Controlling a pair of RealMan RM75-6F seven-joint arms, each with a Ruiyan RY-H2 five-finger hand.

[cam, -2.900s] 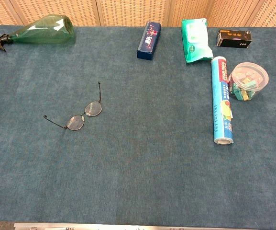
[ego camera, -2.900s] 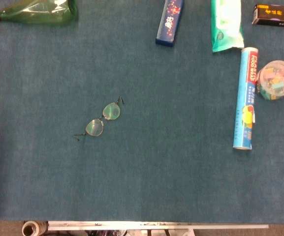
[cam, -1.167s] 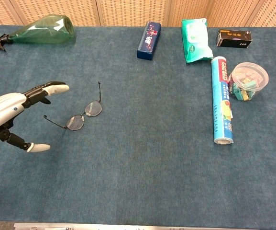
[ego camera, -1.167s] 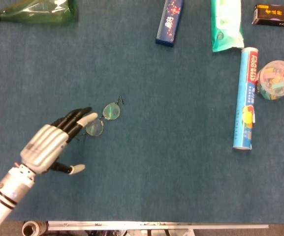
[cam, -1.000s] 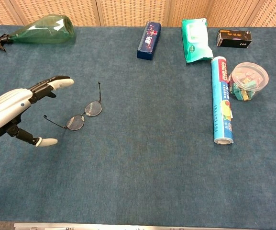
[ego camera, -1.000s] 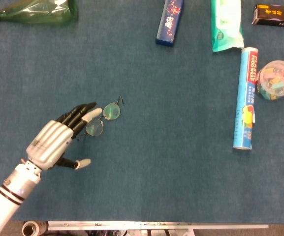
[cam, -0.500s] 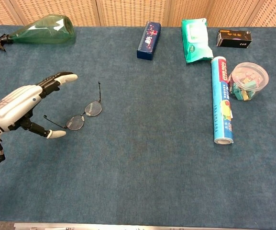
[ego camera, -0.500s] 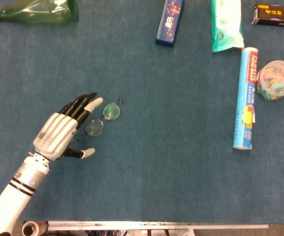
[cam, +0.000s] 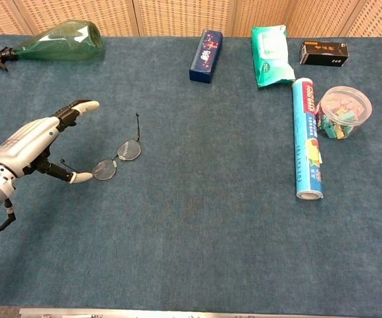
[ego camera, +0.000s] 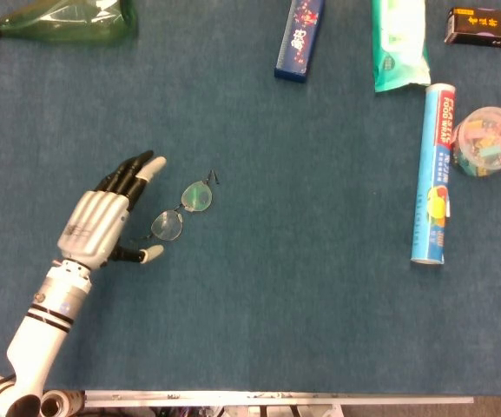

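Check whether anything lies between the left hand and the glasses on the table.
Nothing visible does. The left hand is open beside the glasses, its thumb close to the near lens, with only bare blue cloth between them. The other items lie far off.

Left hand [ego camera: 102, 221]: silver ribbed back, black fingers, white tips; white forearm, black bands.

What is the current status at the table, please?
Left hand open beside eyeglasses, thumb by the near lens, not gripping. Right hand not in view. Eyeglasses flat on the cloth, temples unfolded. Nothing in the way.
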